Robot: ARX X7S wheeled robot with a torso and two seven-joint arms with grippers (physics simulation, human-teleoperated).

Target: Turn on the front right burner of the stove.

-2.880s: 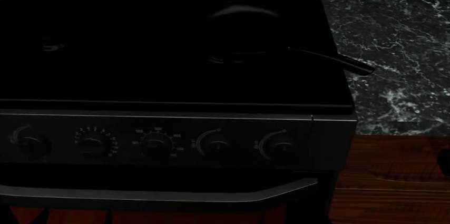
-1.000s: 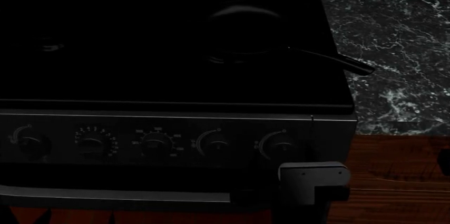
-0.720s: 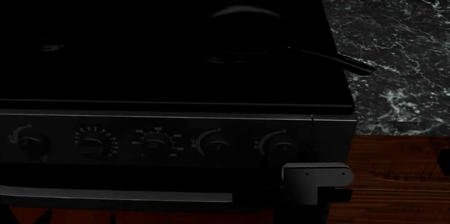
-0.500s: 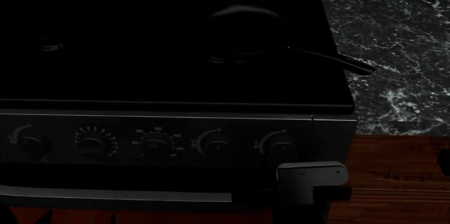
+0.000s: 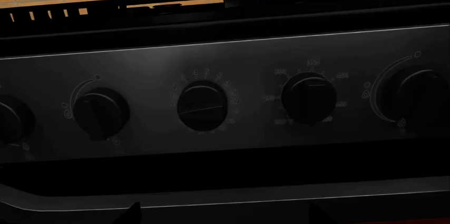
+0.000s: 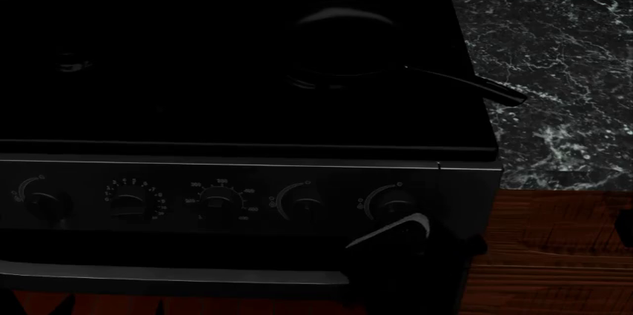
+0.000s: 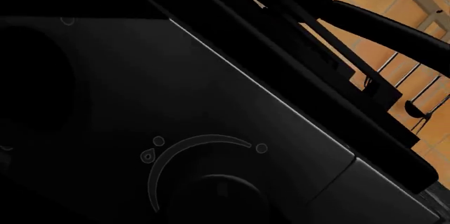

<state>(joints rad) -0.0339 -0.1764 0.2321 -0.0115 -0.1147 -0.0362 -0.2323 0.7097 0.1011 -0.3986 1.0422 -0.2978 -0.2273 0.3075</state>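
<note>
Hovering r. claw (image 6: 396, 232) nr stove (image 6: 247, 107) knob (image 6: 388, 202)

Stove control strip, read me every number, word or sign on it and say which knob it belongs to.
No words or brand names show on the stove.
Second knob: a ring of single digits, too faint to read.
Third knob: a ring of three-digit numbers, too blurred to read.
Left-side knob: arc with a small circle and a flame-like mark, no text.
Rightmost knob: arc with two small circles and a drop-shaped flame mark.

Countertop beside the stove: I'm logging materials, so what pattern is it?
Black marble countertop with white veins, clearest in the head view.
</note>
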